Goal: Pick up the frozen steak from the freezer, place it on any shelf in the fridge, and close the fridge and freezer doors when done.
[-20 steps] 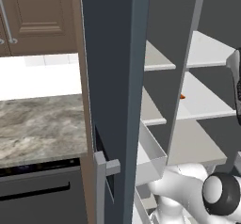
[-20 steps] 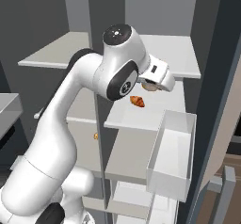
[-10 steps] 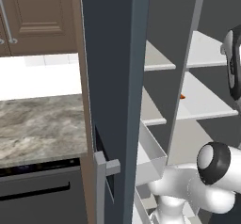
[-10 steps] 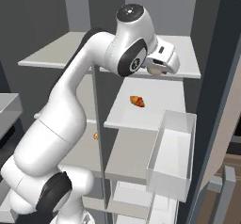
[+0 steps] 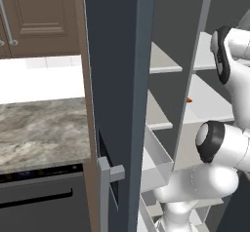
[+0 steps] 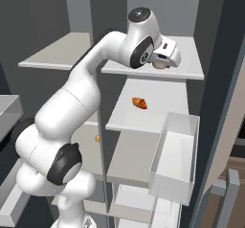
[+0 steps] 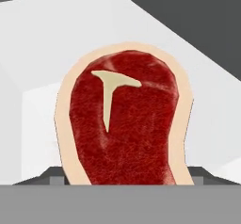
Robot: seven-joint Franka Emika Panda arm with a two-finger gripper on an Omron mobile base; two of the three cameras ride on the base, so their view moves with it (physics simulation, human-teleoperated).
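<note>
The gripper (image 6: 162, 62) was found at the upper shelf (image 6: 191, 69) of the right-hand compartment, low over the board, with the arm reaching in across the central divider (image 6: 106, 126). In the hand view the frozen steak (image 7: 123, 119) stood directly ahead of the fingers, red face with T-shaped bone toward the camera, its lower end running down between the finger bases. This placement indicates the gripper was grasping the frozen steak by its near end, though the contact itself was hidden at the bottom edge, so the hold is a judgement. In the right base view the slab showed only as a small tan patch beneath the hand, just above the shelf; whether it touched the board could not be determined. A croissant-like item (image 6: 139, 103) lay on the board below that shelf, well clear of the work. A tiny orange item (image 6: 97, 138) sat lower, left of the divider. The freezer door (image 5: 117, 80) stood open, its handle (image 5: 104, 192) projecting toward the worktop (image 5: 41, 128), leaving access for the arm.
</note>
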